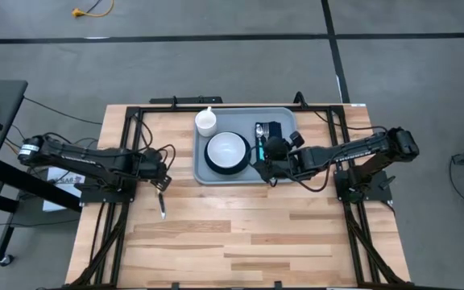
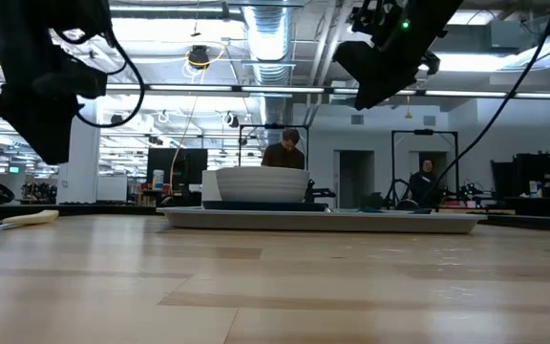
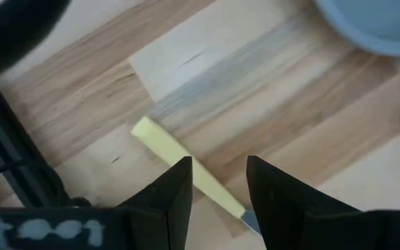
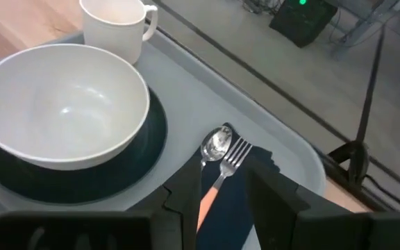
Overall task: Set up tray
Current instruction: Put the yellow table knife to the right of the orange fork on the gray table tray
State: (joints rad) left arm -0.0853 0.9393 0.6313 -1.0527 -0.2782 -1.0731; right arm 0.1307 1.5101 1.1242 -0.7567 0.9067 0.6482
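Note:
The light blue-grey tray lies on the far middle of the table. On it stand a white mug and a white bowl on a dark teal plate. A spoon and a fork lie on a dark navy napkin at the tray's right side. My right gripper hangs open above the napkin and cutlery, lifted clear of the tray. A yellow-handled knife lies flat on the table, left of the tray. My left gripper is open above it, a finger on either side, and raised.
The near half of the wooden table holds nothing else. Black frame rails run along the table's left, right and far edges. Cables trail by the left arm. People show in the room beyond the far edge.

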